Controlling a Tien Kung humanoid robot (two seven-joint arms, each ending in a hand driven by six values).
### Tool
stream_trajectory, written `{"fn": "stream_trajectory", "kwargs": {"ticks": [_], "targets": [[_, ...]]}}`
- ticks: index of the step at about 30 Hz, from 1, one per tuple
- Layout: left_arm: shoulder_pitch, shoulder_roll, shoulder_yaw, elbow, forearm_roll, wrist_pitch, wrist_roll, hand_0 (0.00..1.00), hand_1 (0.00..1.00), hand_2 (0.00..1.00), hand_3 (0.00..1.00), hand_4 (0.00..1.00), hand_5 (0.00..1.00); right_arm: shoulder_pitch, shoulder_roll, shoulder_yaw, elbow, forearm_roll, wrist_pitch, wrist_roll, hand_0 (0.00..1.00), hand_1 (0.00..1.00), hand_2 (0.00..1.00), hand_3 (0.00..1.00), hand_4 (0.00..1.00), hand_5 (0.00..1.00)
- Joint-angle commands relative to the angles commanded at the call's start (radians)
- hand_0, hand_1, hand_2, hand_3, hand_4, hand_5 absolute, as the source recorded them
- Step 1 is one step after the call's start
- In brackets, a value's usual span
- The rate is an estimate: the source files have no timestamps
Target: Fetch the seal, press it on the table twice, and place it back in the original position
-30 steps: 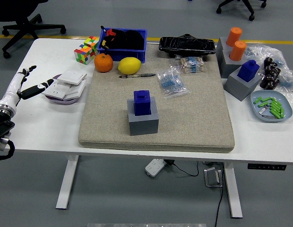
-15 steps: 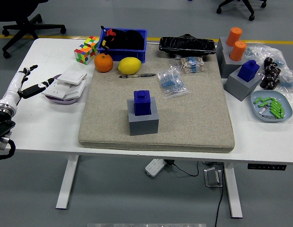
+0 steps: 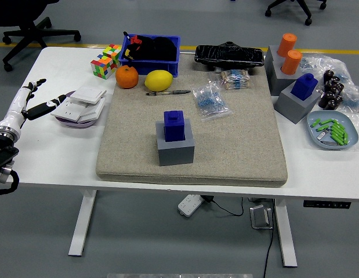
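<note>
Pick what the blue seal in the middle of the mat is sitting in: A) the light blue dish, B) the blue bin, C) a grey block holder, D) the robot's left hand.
C: the blue seal stands upright in the grey block holder on the mat, untouched by any hand.

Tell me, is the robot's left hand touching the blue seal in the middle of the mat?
Apart. The head view shows the left hand open at the table's left edge, while the blue seal sits in its grey holder with bare table and mat between them.
</note>
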Motion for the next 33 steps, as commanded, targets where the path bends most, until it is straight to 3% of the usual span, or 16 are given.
{"fn": "stream_trajectory", "kwargs": {"ticks": [33], "targets": [[-0.006,-0.004,0.008,0.0,0.0,-0.002,0.003,0.926,0.97,0.962,0.913,0.882,0.513,0.0,-0.005,-0.004,0.001,0.005,-0.001,0.0,0.714,0.628,0.626,0.6,0.707,0.485]]}}
